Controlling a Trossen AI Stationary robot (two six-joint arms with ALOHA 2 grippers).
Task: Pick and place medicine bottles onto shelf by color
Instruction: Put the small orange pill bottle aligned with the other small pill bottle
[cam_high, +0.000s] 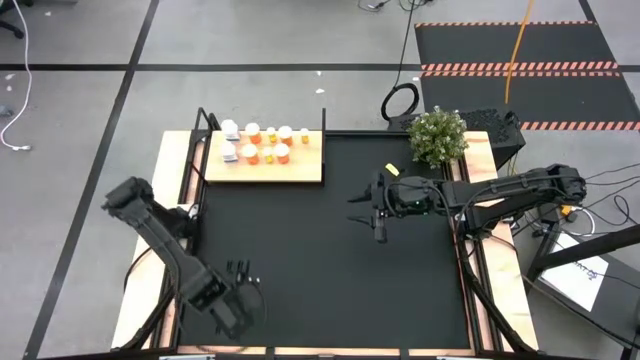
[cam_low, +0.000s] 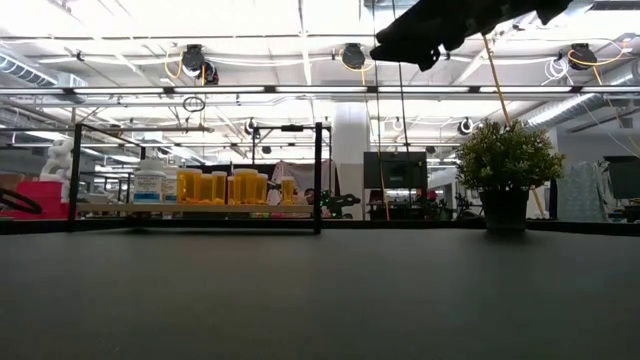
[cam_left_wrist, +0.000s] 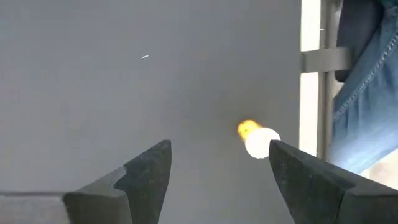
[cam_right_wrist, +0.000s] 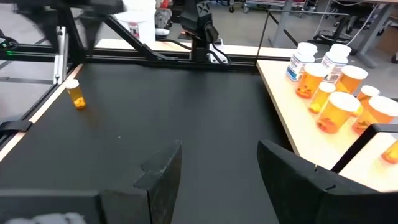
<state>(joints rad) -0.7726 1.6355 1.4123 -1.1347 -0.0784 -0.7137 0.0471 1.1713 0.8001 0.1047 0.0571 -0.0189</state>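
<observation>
Hovering with jaws open, the left gripper (cam_left_wrist: 214, 174) is looking down on one orange bottle (cam_left_wrist: 255, 138) near the bench's near-left corner, just ahead of it. The right gripper (cam_right_wrist: 217, 168), also open and empty, is waiting mid-bench, farther away. Other bottles (cam_high: 262, 145) are standing on the shelf (cam_high: 300, 168).

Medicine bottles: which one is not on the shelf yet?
The small orange bottle with a white cap, standing alone on the black mat near its edge. The other bottles stand grouped on the shelf.

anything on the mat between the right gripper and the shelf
Nothing: in the high view only bare black mat lies between the right gripper and the shelf.
</observation>
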